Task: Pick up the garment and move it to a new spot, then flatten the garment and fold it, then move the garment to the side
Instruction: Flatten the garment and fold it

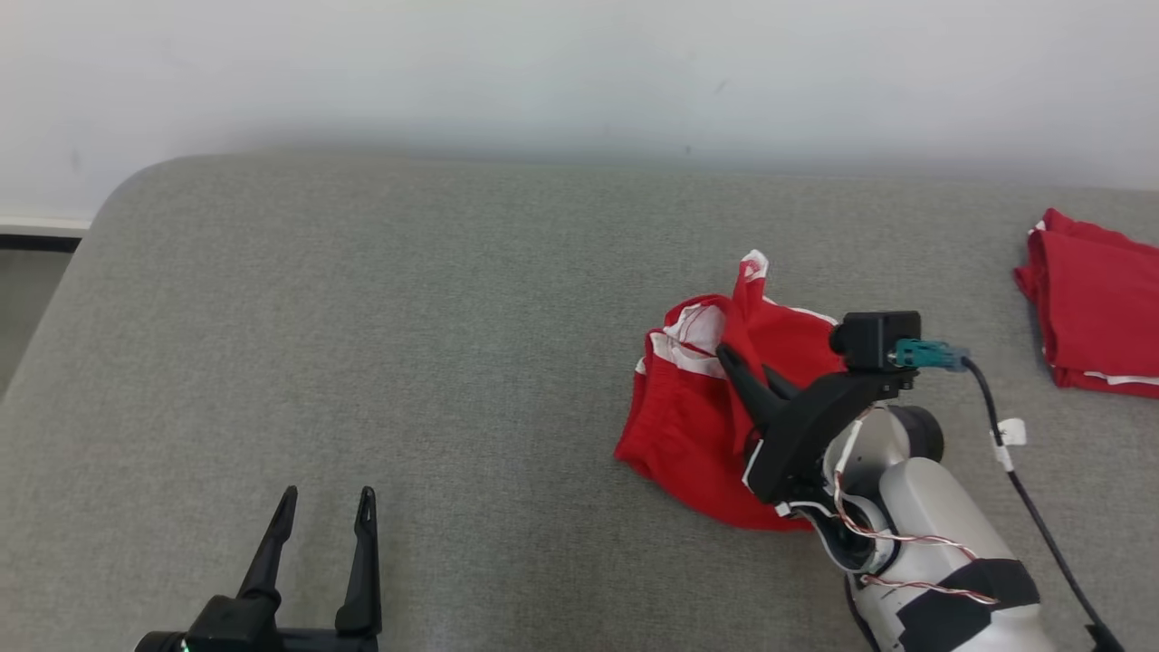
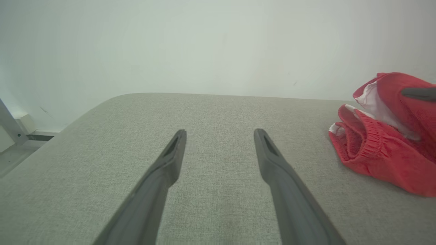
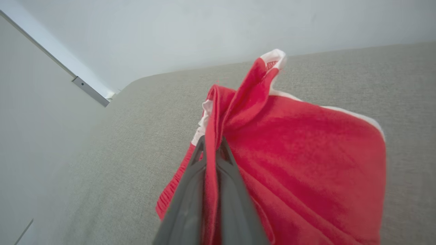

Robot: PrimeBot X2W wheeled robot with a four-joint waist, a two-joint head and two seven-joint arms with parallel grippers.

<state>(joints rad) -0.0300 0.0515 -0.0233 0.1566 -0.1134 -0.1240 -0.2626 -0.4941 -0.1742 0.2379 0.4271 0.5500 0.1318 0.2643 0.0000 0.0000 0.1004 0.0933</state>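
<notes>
The garment [image 1: 688,407] is a crumpled red piece of soft fabric with white trim, bunched right of the middle of the grey cushioned surface [image 1: 407,344]. My right gripper [image 1: 729,358] is shut on a fold of it, and a red and white tip stands up above the pinch. In the right wrist view the fabric [image 3: 289,153] runs between the closed fingers [image 3: 190,177] and drapes down to the right. My left gripper [image 1: 326,507] stands open at the lower left, well apart from the garment [image 2: 385,146], with nothing between its fingers [image 2: 170,160].
A second red piece of cloth [image 1: 1096,317], folded, lies at the far right edge of the surface. A pale wall [image 1: 579,72] runs behind the surface. The surface's rounded corner is at the far left, with floor [image 1: 27,299] beyond it.
</notes>
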